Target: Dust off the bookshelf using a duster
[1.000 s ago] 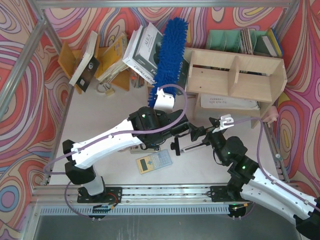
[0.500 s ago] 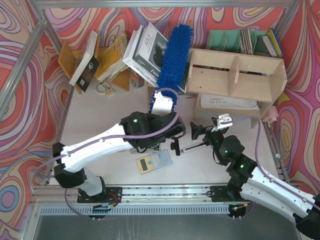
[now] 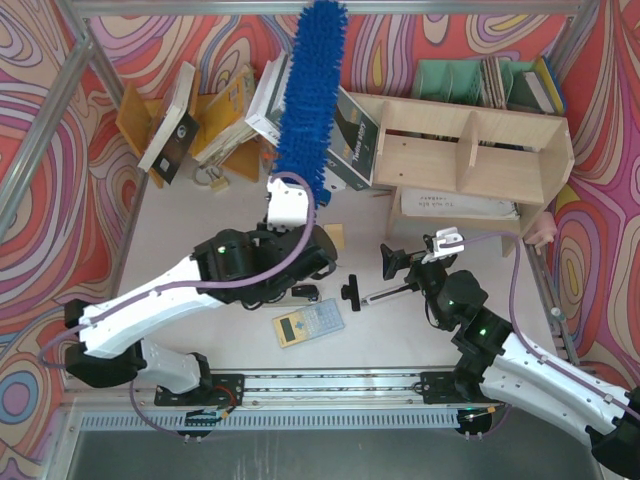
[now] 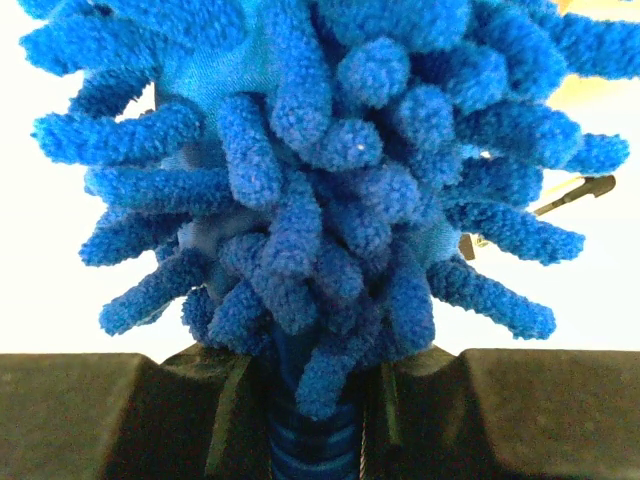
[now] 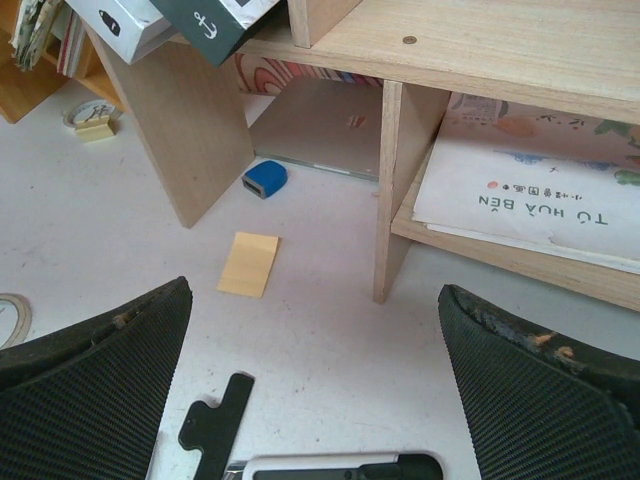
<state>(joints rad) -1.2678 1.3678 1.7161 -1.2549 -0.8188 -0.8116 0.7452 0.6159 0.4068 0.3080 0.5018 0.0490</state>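
Observation:
The duster (image 3: 310, 90), long, fluffy and bright blue, stands out from my left gripper (image 3: 291, 205) toward the back wall. It lies over the leaning books, just left of the bookshelf (image 3: 470, 150). In the left wrist view its fluffy head (image 4: 330, 170) fills the frame, and the left gripper (image 4: 318, 400) is shut on its ribbed blue handle (image 4: 310, 445). My right gripper (image 3: 415, 255) hovers open in front of the shelf's lower tier, nothing between its fingers (image 5: 100, 360). The bookshelf (image 5: 400, 150) shows pale plywood uprights and a flat book in the bottom compartment.
A slim black-and-silver rod (image 3: 375, 293) and a black clip (image 5: 215, 425) lie under the right gripper. A yellow note (image 5: 248, 264) and a small blue object (image 5: 265, 178) lie by the shelf foot. A calculator (image 3: 308, 322), an orange book rack (image 3: 215, 120) and green file holders (image 3: 450, 78) are nearby.
My left arm has swung left and drawn back, carrying the duster away from the shelf's left end to point at the back wall. The right arm has barely moved.

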